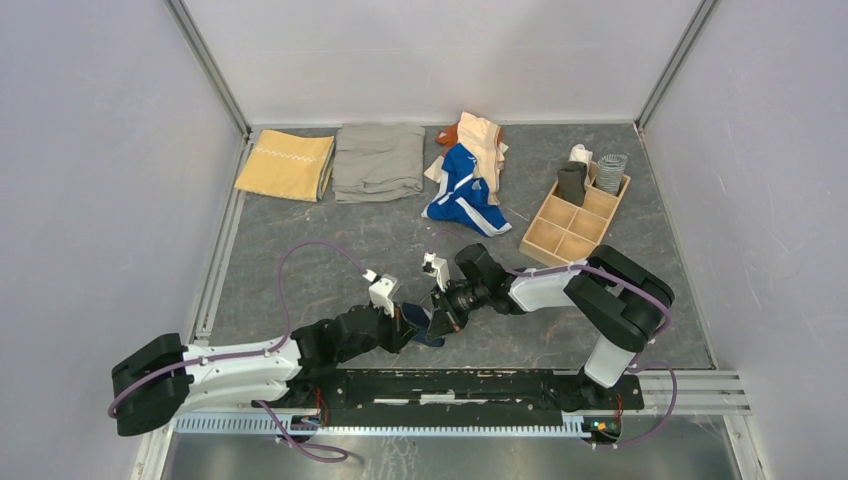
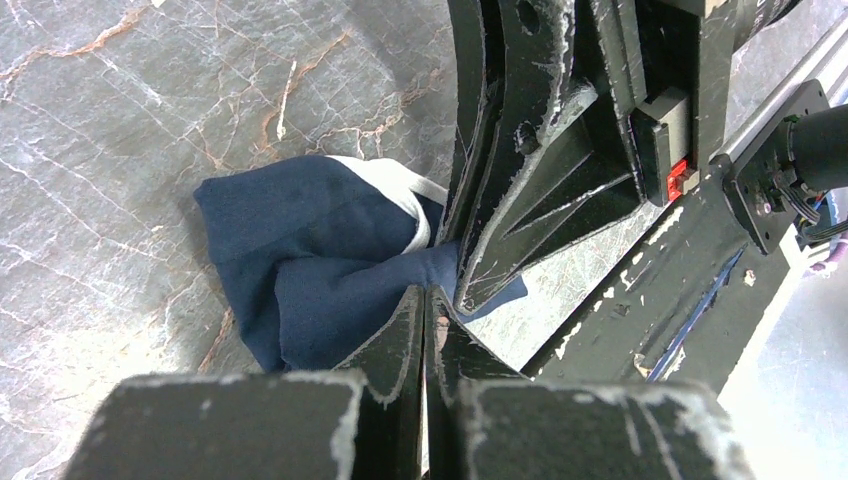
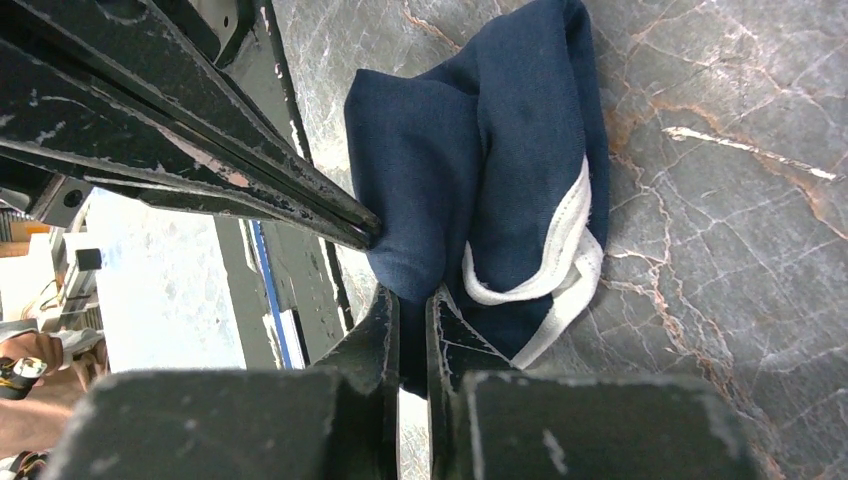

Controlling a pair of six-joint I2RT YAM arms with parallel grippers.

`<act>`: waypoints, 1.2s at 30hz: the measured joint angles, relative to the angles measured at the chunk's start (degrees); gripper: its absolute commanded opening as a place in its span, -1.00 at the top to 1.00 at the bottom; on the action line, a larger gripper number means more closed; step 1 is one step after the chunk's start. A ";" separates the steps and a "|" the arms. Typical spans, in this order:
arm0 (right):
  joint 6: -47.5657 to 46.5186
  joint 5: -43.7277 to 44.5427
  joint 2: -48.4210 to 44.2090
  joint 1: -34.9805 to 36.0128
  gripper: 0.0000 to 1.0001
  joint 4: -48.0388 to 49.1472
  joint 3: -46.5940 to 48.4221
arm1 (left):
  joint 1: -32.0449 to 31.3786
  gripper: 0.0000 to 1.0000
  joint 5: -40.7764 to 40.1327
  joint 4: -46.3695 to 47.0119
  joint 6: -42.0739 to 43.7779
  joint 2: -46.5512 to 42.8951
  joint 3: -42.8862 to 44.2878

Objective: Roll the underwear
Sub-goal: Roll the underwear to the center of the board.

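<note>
Grey marbled tabletop (image 1: 300, 215) fills the scene, closed in by pale walls. Near its front edge, just ahead of your arm bases, you have the navy briefs (image 1: 425, 328) bunched into a loose lump, with the white trim (image 3: 570, 250) curling along one side. Your left gripper (image 2: 428, 296) is shut on nothing, its tips against the navy cloth. Your right gripper (image 3: 410, 298) is squeezed narrow on the same piece (its tips come almost point to point with the left's). Well back from both, the bright blue and peach pieces (image 1: 465, 185) lie in a heap beside a wooden divider tray (image 1: 562, 212).
</note>
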 measured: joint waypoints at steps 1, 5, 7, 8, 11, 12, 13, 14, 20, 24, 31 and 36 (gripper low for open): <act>0.00 0.00 0.00 -0.02 0.84 -0.02 0.00 | 0.00 0.96 -0.04 0.35 -0.02 0.24 -0.04; -0.04 0.07 -0.02 -0.02 0.74 -0.07 0.00 | 0.00 0.96 -0.50 0.59 -1.49 1.27 -0.04; -0.07 0.13 -0.11 -0.02 0.66 -0.11 0.00 | 0.00 0.96 -0.90 0.68 -2.16 2.01 -0.02; -0.11 0.33 -0.24 -0.02 0.62 -0.20 0.00 | 0.00 0.96 -1.20 0.74 -2.54 2.36 0.04; -0.48 1.33 -0.94 0.02 0.47 -0.94 0.00 | -0.02 0.96 -1.97 0.76 -4.11 3.89 0.70; -0.72 1.77 -1.27 0.04 0.43 -1.31 0.00 | -0.02 0.96 -2.14 0.76 -4.42 4.44 0.96; -0.96 2.29 -1.68 0.04 0.41 -1.77 0.00 | -0.02 0.96 -2.29 0.74 -5.03 5.14 1.29; -1.16 2.80 -2.08 0.04 0.38 -2.21 0.00 | -0.02 0.96 -2.45 0.76 -5.33 5.84 1.62; -4.55 7.63 -6.49 0.04 0.24 -6.71 -0.11 | -0.02 0.96 -3.34 1.33 -6.78 9.01 2.86; -8.09 11.69 -11.19 0.04 0.19 -9.88 -0.26 | -0.02 0.96 -3.87 1.36 -7.23 9.64 3.13; -16.44 19.28 -18.91 1.44 0.19 -11.30 -1.84 | -0.02 0.96 -4.98 0.98 -8.26 9.70 3.21; -26.47 27.63 -25.33 8.85 0.10 -8.20 -6.71 | -0.02 0.96 -6.23 0.44 -9.57 9.70 3.37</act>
